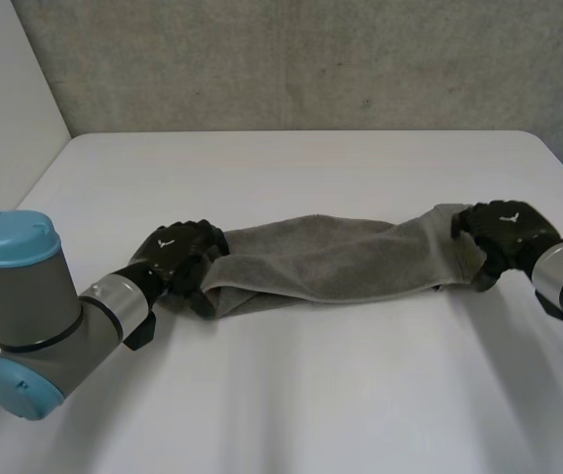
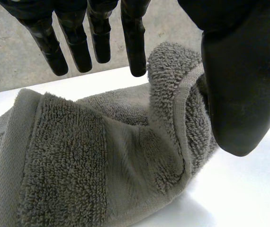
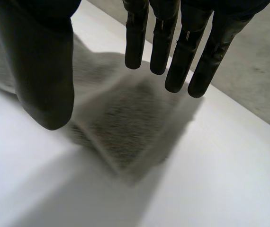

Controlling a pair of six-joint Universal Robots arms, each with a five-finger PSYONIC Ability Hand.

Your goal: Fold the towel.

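While grey terry towel (image 1: pixel 321 259) lies bunched on white worktop (image 1: pixel 291 405), left hand (image 1: pixel 178 255) and right hand (image 1: pixel 507 232) sit released at its ends.

No word, number or brand name can be read. The one sign is a small white emblem on the black back of each hand, seen in the head view: one on the left hand (image 1: pixel 178 247) and a matching one on the right hand (image 1: pixel 507 225). Each is a few thin white strokes, roughly like a forked mark, and too small to tell whether it is a letter or a logo.
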